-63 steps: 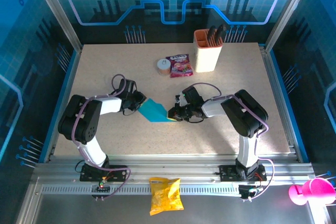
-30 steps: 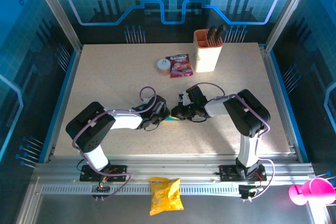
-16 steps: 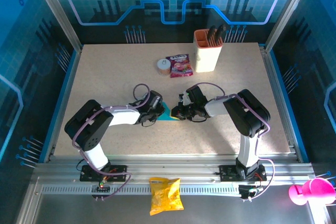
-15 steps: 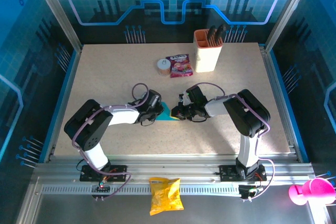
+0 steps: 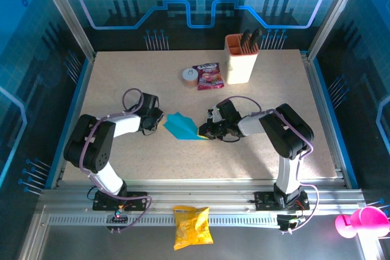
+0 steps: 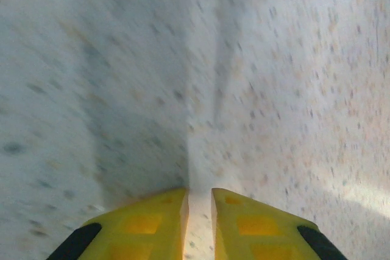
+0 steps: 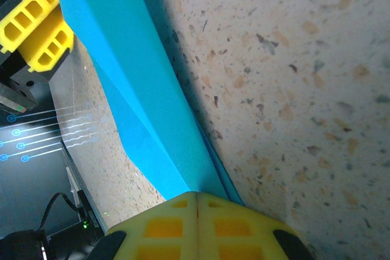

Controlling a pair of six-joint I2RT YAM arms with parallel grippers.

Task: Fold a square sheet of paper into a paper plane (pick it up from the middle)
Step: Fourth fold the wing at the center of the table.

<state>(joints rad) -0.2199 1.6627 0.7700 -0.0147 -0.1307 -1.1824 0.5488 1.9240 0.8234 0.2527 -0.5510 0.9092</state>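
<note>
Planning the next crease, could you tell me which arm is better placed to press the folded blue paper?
Left: the left tool lies empty beside the folded paper, while the right tool is shut on its tip.

Inventory count:
- one folded cyan-blue paper sheet
- one pink-red foil snack packet
- one small round tan roll
- one beige plastic holder cup
- one yellow crinkled snack bag
- one bright pink plastic object
- two black-and-white robot arms: left arm, right arm
</note>
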